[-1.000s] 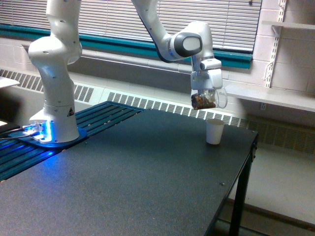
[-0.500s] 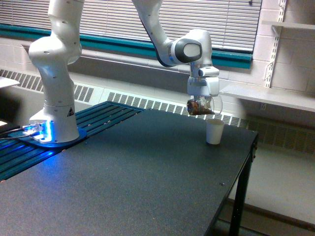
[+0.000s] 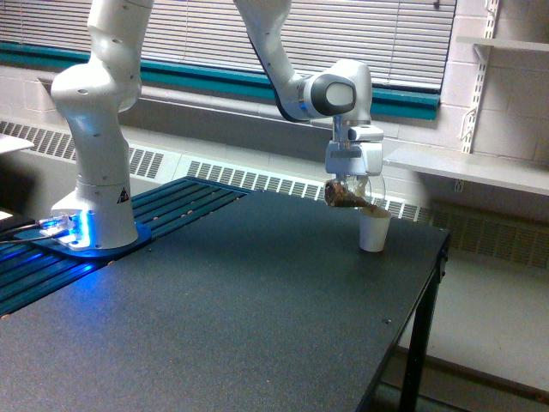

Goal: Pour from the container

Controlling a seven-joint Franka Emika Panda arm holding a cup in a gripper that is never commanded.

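Clear plastic container (image 3: 350,195), with brown nut-like bits showing through its wall, hangs tipped over in the gripper (image 3: 352,178), its mouth turned down toward the exterior view's right. It sits just above the rim of a small white paper cup (image 3: 373,230), which stands upright on the dark table (image 3: 214,318) near the far edge. A streak of brown bits seems to reach from the container's lip to the white cup's rim, though the picture is too coarse to be sure they touch. The gripper's fingers are pinched onto the container from the side, holding it clear of the table. The white arm (image 3: 283,60) arcs down from the top of the view, and its base (image 3: 94,180) stands well apart on the exterior view's left, beside a blue glow. White blinds (image 3: 206,34) and a wall heater grille (image 3: 257,182) run behind the table.
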